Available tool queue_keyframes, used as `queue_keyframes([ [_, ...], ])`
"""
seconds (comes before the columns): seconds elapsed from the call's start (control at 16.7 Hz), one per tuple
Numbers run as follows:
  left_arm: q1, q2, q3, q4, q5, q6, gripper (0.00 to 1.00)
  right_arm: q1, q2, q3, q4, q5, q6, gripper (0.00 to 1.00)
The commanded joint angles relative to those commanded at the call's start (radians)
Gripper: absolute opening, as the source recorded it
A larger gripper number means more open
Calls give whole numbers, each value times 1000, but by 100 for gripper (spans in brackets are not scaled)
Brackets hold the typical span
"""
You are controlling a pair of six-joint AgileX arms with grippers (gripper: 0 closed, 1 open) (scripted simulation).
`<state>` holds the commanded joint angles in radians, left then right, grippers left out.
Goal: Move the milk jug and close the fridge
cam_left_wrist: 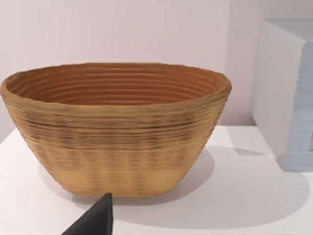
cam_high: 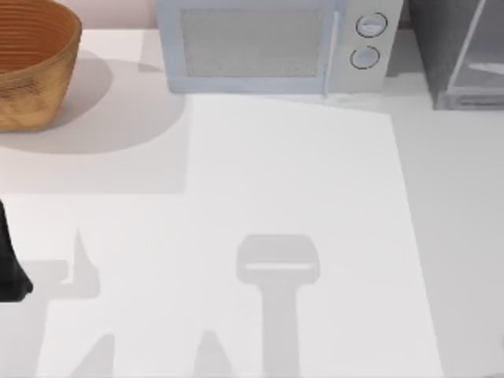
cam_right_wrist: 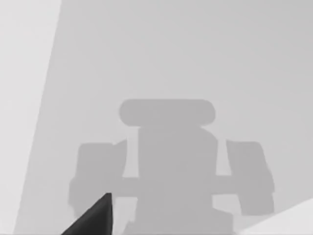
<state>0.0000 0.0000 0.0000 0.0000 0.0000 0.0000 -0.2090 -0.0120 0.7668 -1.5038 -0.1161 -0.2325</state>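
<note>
The fridge (cam_high: pixel 461 55), dark grey with a lighter silvery panel, stands at the table's back right corner and is cut off by the picture's edge. How its door stands I cannot tell. The milk jug is out of view. My left arm is a dark shape at the table's left edge, with the left gripper (cam_high: pixel 9 272) low over the table. In the left wrist view a dark tip of the left gripper (cam_left_wrist: pixel 93 220) points at the basket. A dark tip of the right gripper (cam_right_wrist: pixel 93 218) hangs above bare white table and its own shadow.
A woven brown basket (cam_high: pixel 31 63) (cam_left_wrist: pixel 117 127) sits at the back left. A pale microwave (cam_high: pixel 268 43) (cam_left_wrist: pixel 288 98) with two round dials stands at the back middle. Arm shadows fall across the white table (cam_high: pixel 299 181).
</note>
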Motion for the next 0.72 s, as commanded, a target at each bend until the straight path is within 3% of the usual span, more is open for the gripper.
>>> queue_keyframes([
  [0.24,0,0,0,0,0,0,100,-310,341,132,-33,-157,-344,100],
  [0.72,0,0,0,0,0,0,100,-1048,1202,396,-29,-535,-1186,100],
])
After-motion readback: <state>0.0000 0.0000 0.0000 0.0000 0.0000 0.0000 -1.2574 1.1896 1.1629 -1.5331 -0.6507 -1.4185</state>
